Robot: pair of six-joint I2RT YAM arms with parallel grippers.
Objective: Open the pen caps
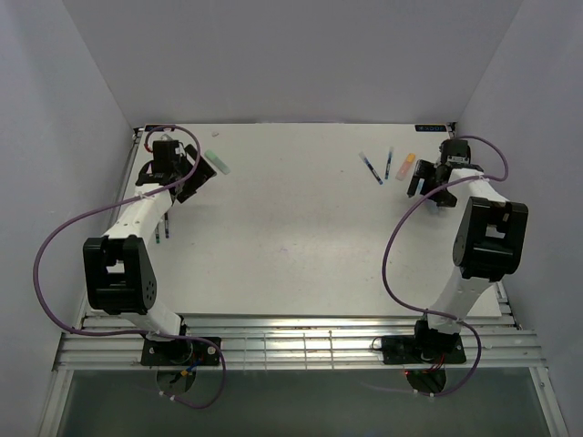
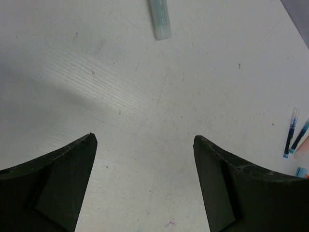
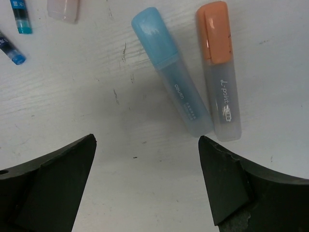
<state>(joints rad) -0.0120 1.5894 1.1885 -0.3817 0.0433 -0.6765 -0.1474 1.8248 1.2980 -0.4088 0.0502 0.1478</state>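
Note:
In the right wrist view a light blue highlighter with its light blue cap on lies beside an orange highlighter with its orange cap on. My right gripper is open and empty just short of their rear ends, with its right fingertip close to them. My left gripper is open and empty over bare table. A pale green highlighter lies beyond it and also shows in the top view.
Two thin blue pens and a pale pink highlighter lie at the back right, left of my right gripper. Two thin dark pens lie beside my left arm, nearer my base than my left gripper. White walls enclose the table.

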